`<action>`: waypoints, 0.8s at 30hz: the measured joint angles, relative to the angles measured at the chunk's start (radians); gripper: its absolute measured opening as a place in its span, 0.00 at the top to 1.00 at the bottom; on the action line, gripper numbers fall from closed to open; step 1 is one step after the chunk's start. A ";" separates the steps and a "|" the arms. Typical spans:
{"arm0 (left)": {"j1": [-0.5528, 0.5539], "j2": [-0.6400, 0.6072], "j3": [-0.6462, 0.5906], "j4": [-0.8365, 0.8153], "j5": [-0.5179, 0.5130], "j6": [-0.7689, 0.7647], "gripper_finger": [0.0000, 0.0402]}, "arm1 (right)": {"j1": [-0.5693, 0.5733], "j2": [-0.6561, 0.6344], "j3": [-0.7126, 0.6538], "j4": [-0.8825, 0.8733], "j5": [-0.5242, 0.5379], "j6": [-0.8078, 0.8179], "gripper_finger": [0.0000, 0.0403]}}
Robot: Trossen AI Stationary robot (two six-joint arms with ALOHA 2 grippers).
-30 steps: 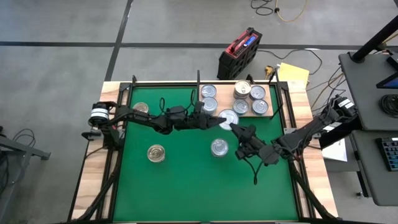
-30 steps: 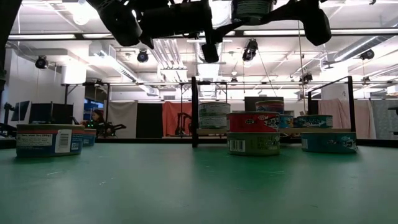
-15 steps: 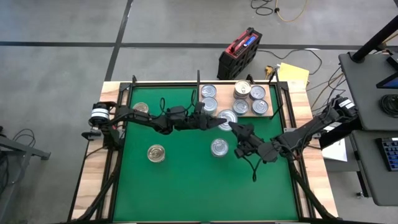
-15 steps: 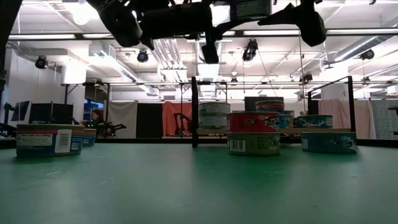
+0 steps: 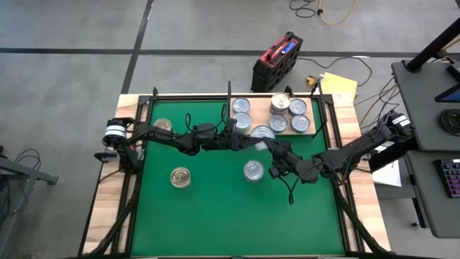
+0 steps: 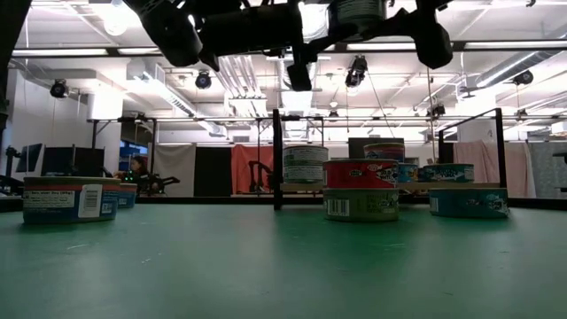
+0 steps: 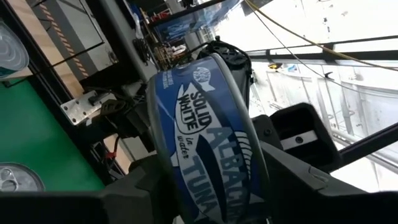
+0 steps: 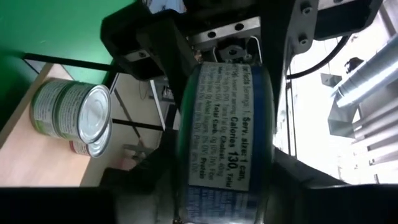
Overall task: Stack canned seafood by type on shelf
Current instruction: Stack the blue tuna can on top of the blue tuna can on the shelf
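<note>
While squeezed from two sides, hangs up in the air, right by the shelf (image 5: 259, 108), at the edge that faces the green mat (image 5: 215, 208) and near the shelf's left end, but not set down yet. Talking here of the tuna can (image 5: 263, 133) with the blue side and silver lid. Pinched by the left pincer (image 5: 251, 139) on one side and by the right pincer (image 5: 273, 144) on the other. Both closed only as far as the can lets them, and both seeming to have hold of it.

Could go wrong like this: letting go with one pincer before the other grips well, and then a drop onto the mat, maybe a roll away on the rim. Pulling two ways at once could twist the can loose too. Swinging over could bump the stacked cans (image 5: 279, 103) on the shelf, being so close, and knock that pile down. Could also land on the wrong pile and mix up the kinds.

Next to a second ago: hardly any move by the can, just a tiny bit toward the shelf. A closer reach by the right arm, with its bend pulled in toward the middle of the counter. Hardly any move by the left arm. No change for the loose cans (image 5: 253, 170) on the mat or those on the shelf.
</note>
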 joint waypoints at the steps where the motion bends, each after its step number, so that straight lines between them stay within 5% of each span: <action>1: 0.000 0.000 0.000 -0.005 0.001 0.000 0.55 | 0.000 0.000 0.000 0.012 0.000 -0.010 0.61; 3: 0.000 0.000 0.000 -0.012 0.006 -0.002 0.55 | 0.000 0.000 0.000 0.022 0.000 -0.018 0.69; 16: 0.053 -0.003 0.002 0.025 0.135 0.230 0.39 | -0.001 -0.093 -0.004 0.009 0.022 0.099 0.69; 20: 0.065 -0.005 0.002 0.023 0.138 0.354 0.34 | -0.007 -0.197 -0.003 -0.103 0.010 0.281 0.69; 24: 0.067 -0.029 0.002 0.024 0.138 0.522 0.35 | -0.025 -0.314 -0.003 -0.360 -0.037 0.627 0.69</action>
